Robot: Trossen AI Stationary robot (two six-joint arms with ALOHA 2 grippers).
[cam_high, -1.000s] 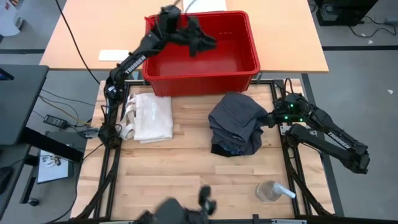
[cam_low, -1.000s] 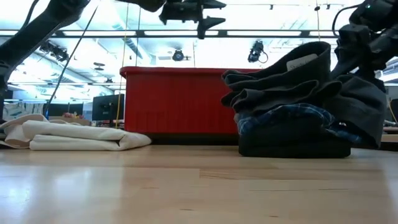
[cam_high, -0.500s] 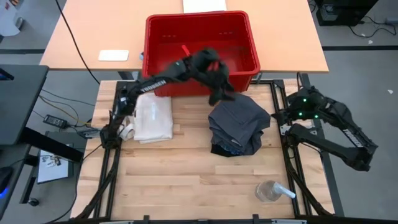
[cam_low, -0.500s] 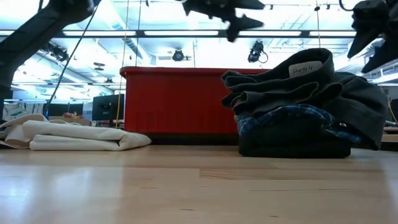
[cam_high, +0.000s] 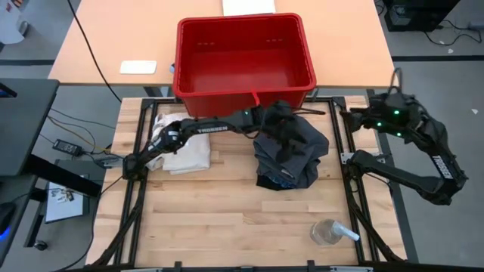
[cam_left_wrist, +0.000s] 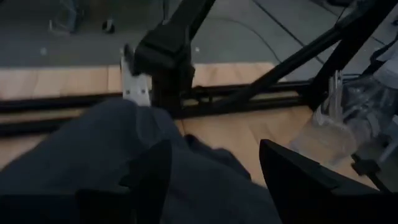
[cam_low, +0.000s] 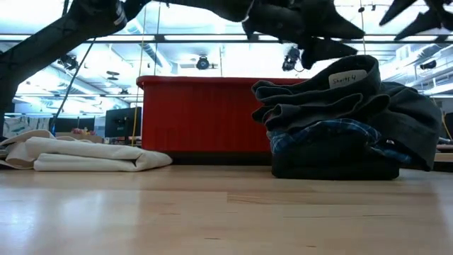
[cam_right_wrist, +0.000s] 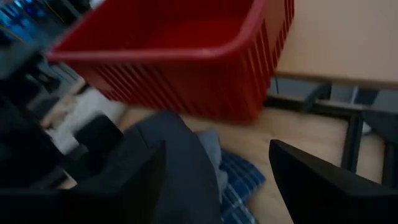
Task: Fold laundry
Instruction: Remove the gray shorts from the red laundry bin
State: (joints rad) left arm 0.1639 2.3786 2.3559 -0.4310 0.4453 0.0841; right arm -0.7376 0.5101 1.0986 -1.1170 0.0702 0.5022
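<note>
Just air between left fingers [cam_left_wrist: 152,180]

**Where there's room on the table**

The near half of the wooden table [cam_high: 227,219] is mostly bare, so easy passing there. A clear plastic cup [cam_high: 327,231] lies in the near right corner. The clothes pile [cam_high: 291,151] blocks the middle, the white folded cloth [cam_high: 184,143] the left side, and the red bin [cam_high: 242,60] walls off the far edge.

Bright overhead light; low view backlit, wrist pics blurry.
</note>
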